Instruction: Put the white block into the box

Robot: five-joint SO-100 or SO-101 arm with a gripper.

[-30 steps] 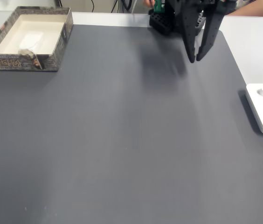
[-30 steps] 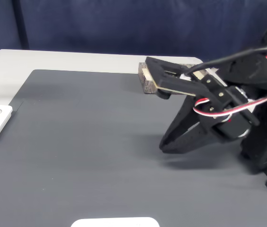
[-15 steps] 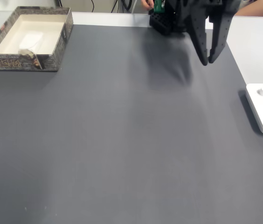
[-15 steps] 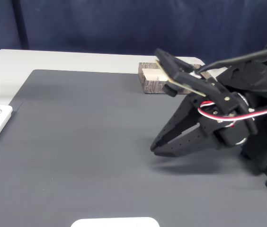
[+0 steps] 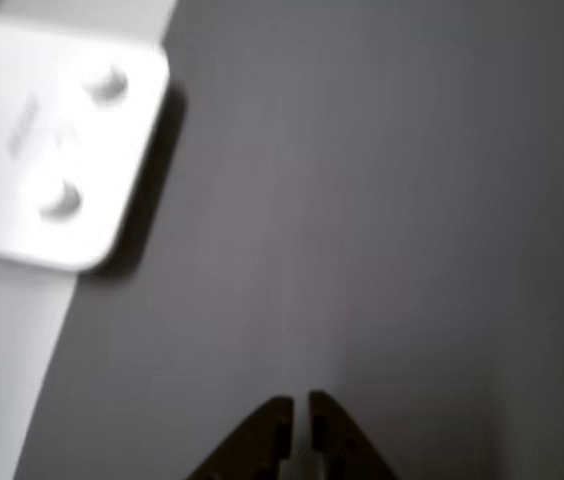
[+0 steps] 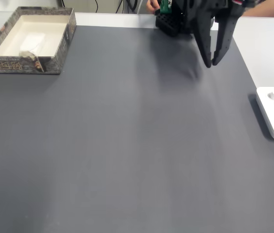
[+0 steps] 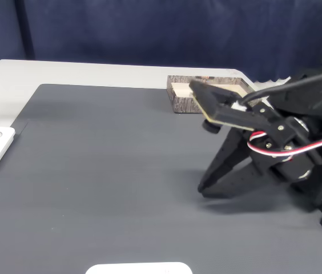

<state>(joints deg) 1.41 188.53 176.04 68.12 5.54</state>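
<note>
step: block drop done, I'd say | white block (image 6: pixel 32 40) inside box (image 6: pixel 59 57) | gripper (image 6: pixel 210 64) far from box, tips together, empty | next: park arm

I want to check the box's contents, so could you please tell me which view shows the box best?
The fixed view from above: the box shows its whole cream interior, with something white lying inside. The other fixed view catches its walls and only part of the interior, partly behind the arm.
</note>
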